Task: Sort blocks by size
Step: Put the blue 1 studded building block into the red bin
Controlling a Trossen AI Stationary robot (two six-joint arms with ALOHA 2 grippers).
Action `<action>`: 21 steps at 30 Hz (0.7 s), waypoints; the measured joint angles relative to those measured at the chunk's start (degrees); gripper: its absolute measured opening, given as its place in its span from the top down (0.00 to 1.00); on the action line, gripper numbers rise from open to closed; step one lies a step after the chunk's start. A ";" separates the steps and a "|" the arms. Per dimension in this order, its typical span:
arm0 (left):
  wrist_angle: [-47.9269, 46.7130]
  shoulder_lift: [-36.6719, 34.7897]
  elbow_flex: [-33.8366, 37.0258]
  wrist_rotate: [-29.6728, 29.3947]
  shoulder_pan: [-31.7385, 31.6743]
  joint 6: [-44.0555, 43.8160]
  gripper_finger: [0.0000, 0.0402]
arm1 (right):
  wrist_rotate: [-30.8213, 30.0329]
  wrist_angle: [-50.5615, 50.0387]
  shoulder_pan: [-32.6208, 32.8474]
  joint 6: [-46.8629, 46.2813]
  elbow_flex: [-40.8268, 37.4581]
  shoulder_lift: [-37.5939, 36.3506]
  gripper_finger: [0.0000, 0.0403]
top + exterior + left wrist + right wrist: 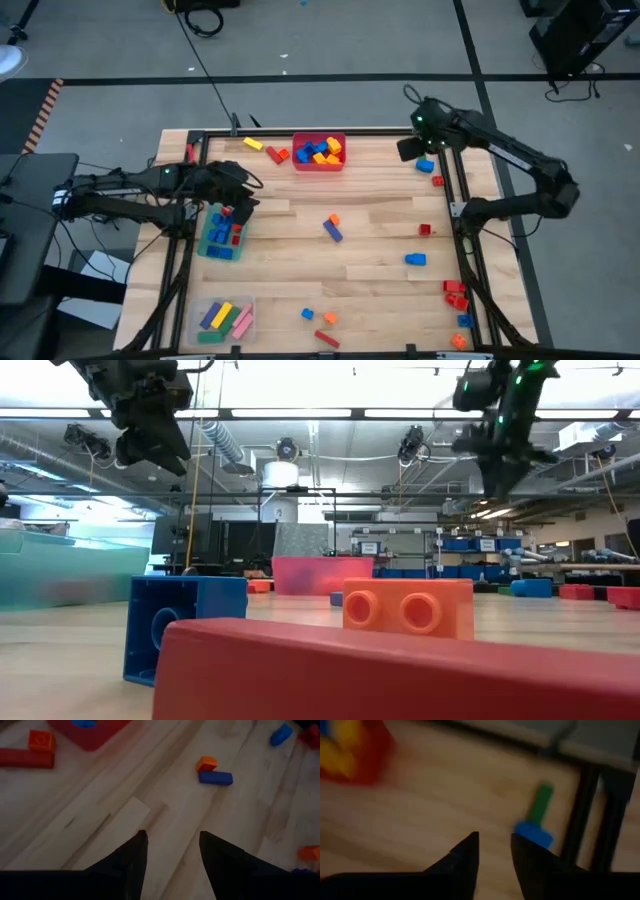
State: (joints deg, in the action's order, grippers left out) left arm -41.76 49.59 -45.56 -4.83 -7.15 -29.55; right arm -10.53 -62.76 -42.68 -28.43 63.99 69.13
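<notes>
The right end effector point(494, 851), fingers slightly apart and empty, hovers right of the red bin point(319, 164), above a blue block point(534, 833); the left end effector point(172, 851) is apart.

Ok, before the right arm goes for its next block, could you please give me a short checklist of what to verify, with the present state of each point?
1. Right gripper empty: ok. Its fingers are apart and nothing is between them.
2. Left gripper empty: ok. It is open above bare wood.
3. Target near: ok. A blue block lies just past the right fingertips.
4. Blue block free of the green piece behind it: cannot tell.
5. Arms apart: ok. The left arm is by the green bin and the right arm is at the table's opposite side.
</notes>
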 joint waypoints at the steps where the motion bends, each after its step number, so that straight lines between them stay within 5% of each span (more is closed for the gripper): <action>1: 0.01 -0.36 0.00 -0.02 -0.23 0.64 0.53 | 1.17 -1.90 -0.90 0.44 0.00 1.59 0.66; 12: -0.02 -1.30 0.00 -0.08 -0.82 5.08 0.53 | 3.00 -8.15 -2.01 10.68 0.00 16.50 0.41; 21: 0.06 -1.30 0.00 -0.05 -0.82 4.90 0.53 | -3.66 -8.82 -1.99 18.61 1.63 30.35 0.30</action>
State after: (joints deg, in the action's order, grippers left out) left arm -41.69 48.29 -45.56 -4.89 -7.97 -24.65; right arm -14.19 -71.58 -44.66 -9.82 65.61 99.48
